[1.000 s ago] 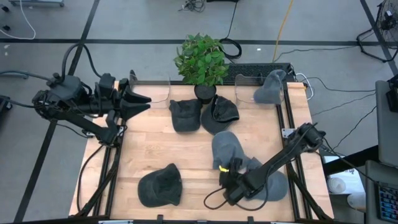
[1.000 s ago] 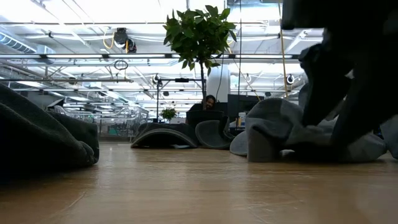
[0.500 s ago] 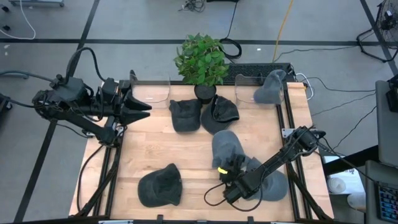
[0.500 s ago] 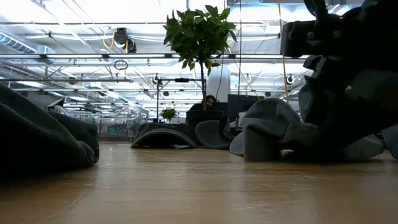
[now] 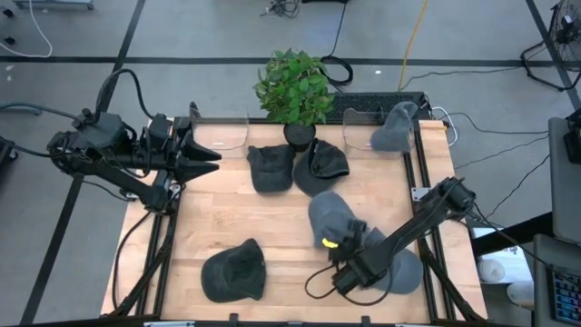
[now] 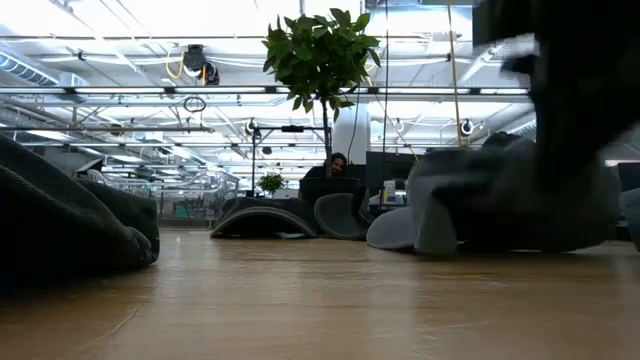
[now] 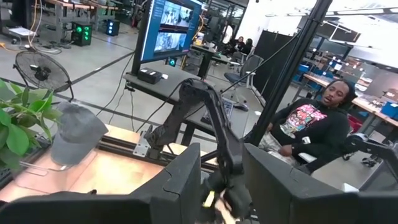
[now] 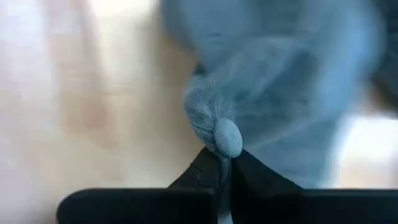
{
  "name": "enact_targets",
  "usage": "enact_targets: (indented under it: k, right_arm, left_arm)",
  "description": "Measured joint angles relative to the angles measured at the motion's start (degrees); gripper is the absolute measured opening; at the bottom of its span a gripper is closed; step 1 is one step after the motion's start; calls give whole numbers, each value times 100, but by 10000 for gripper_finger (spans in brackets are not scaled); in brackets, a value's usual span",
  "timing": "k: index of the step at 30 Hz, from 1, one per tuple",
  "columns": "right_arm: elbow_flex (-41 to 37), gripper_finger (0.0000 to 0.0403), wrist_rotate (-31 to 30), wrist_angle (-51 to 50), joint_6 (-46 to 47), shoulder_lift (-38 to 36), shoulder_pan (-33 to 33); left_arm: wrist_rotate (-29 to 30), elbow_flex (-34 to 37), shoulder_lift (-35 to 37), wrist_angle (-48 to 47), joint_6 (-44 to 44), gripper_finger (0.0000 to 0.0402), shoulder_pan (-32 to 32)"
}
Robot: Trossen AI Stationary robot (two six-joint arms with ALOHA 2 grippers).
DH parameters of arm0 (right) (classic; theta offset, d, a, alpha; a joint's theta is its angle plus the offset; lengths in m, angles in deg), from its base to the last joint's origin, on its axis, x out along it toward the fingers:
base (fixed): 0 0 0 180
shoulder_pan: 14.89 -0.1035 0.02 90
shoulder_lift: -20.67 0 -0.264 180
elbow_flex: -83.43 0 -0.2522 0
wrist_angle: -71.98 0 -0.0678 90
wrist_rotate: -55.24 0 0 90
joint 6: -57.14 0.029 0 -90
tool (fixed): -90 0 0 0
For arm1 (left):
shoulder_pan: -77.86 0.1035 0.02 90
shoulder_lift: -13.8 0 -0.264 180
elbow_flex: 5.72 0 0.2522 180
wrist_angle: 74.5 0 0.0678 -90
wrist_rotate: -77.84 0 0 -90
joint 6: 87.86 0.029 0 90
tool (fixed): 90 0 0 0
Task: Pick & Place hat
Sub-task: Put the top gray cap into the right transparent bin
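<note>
Grey knitted hat lay right of centre on the pale wooden table, its fabric pinched in the right gripper, whose fingers were closed on a fold. Left gripper hovered partly open, empty, over the table's far left edge.

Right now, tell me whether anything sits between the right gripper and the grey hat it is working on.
Nothing visible does. The right gripper is already shut on a fold of the grey hat, with no gap between them. The left gripper waits at the table's far left edge.
</note>
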Motion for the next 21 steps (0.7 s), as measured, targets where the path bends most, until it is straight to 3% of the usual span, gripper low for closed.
enact_targets:
  k: [5,13,21]
  right_arm:
    - [706,1,-793,-1601,157,-694,114]
    - [1426,0,-1340,-2509,-484,-1464,566]
    - [2496,0,-1813,-2571,-2388,-1629,893]
  left_arm:
    - [2,0,0,2,-101,127,1]
    - [117,-2,-32,22,-88,127,9]
    - [359,-2,-331,230,-860,127,347]
